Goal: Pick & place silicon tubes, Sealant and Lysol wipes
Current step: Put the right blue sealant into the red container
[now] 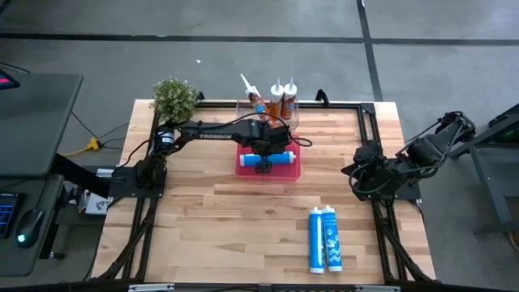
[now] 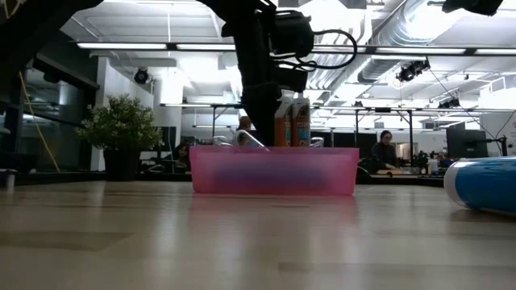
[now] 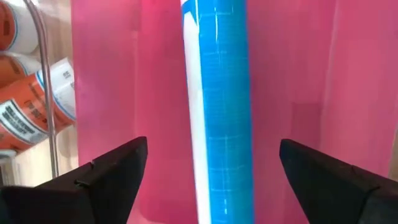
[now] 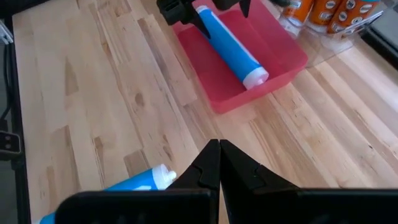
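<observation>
A blue silicone tube (image 1: 272, 159) with a white cap lies flat on the floor of the pink bin (image 1: 293, 171) at the table's middle. It also shows in the left wrist view (image 3: 217, 93) and the right wrist view (image 4: 227, 43). My left gripper (image 3: 211, 155) is open over the bin (image 1: 263, 165), pointing down. Its fingers stand wide on either side of the tube and apart from it. My right gripper (image 4: 219, 163) is shut and empty, waiting near the table's right edge (image 1: 358, 174). Two more blue-and-white tubes (image 1: 324, 239) lie side by side on the table near the front right.
A clear container (image 1: 280, 104) with orange sealant tubes stands just behind the pink bin. A small potted plant (image 1: 174, 97) is at the far left corner. The two loose tubes lie in front of my right gripper. Bare wood lies left and front of the bin.
</observation>
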Controlling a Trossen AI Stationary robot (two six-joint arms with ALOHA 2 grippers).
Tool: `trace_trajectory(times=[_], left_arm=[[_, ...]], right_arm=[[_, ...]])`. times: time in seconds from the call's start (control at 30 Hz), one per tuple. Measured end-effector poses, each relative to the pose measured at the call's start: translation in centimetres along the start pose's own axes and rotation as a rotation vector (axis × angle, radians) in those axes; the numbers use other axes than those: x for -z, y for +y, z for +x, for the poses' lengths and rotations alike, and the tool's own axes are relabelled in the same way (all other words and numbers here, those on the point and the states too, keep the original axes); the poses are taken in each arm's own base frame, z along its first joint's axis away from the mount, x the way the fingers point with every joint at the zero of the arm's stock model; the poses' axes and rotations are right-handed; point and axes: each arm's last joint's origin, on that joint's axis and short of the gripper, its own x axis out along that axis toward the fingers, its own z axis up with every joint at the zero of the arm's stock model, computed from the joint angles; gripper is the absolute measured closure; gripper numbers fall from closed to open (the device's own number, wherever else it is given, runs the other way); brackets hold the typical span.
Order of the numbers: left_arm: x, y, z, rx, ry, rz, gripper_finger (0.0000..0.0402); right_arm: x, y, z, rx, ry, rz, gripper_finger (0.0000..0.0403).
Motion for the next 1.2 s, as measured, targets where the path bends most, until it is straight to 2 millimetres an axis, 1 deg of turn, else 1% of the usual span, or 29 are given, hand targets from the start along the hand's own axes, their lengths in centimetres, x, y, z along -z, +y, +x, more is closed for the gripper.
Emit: trace_trajectory(times=[0.1, 0.17, 0.23, 0.3, 0.43, 0.57, 0.7, 0.77, 0.8, 0.87, 0.97, 1.07, 1.13, 1.2], left_arm=[[0.0, -0.3, -0.3, 0.009, -0.003, -0.054, 0.0044], [-0.1, -0.6, -0.7, 0.036, -0.016, -0.106, 0.0053], [-0.4, -1.0, -1.1, 0.062, -0.025, -0.148, 0.0071], [-0.6, -1.5, -1.8, 0.075, -0.028, -0.171, 0.0097], [-1.4, -2.6, -3.4, 0.084, -0.053, -0.209, 0.0169], [-2.1, -4.1, -4.5, 0.101, -0.083, -0.327, 0.0254], [-2.3, -6.0, -4.9, 0.122, -0.087, -0.400, 0.0339], [-2.3, -7.1, -5.6, 0.135, -0.091, -0.419, 0.0379], [-2.2, -7.7, -6.1, 0.136, -0.092, -0.426, 0.0390], [-2.4, -9.0, -7.0, 0.147, -0.140, -0.455, 0.0392], [-2.2, -11.2, -7.3, 0.104, -0.132, -0.504, 0.0397], [-1.6, -13.5, -7.8, 0.050, -0.123, -0.540, 0.0398], [-1.2, -15.2, -8.3, 0.034, -0.120, -0.558, 0.0400], [-0.5, -16.9, -8.2, 0.015, -0.107, -0.569, 0.0401]], right_arm=[[0.1, -0.1, 0.0, 0.001, 0.026, 0.011, 0.0402], [0.3, -0.3, 0.0, 0.010, 0.047, 0.020, 0.0402], [0.5, -0.5, 0.0, 0.021, 0.079, 0.023, 0.0402], [0.7, -0.7, -0.1, 0.038, 0.104, 0.027, 0.0402], [0.9, -1.0, -0.1, 0.061, 0.136, 0.040, 0.0402], [1.0, -1.0, -0.1, 0.055, 0.154, 0.051, 0.0402], [1.1, -1.1, -0.1, 0.069, 0.174, 0.098, 0.0402], [1.2, -1.2, -0.2, 0.077, 0.190, 0.134, 0.0402], [1.3, -1.3, -0.2, 0.082, 0.198, 0.156, 0.0402], [1.5, -1.3, 0.0, 0.090, 0.214, 0.201, 0.0402], [2.7, -1.4, 1.0, 0.116, 0.262, 0.241, 0.0402], [4.8, -1.1, 2.9, 0.124, 0.324, 0.272, 0.0402], [6.3, -0.6, 4.3, 0.092, 0.374, 0.294, 0.0402], [7.7, 0.0, 5.6, 0.035, 0.409, 0.330, 0.0402]])
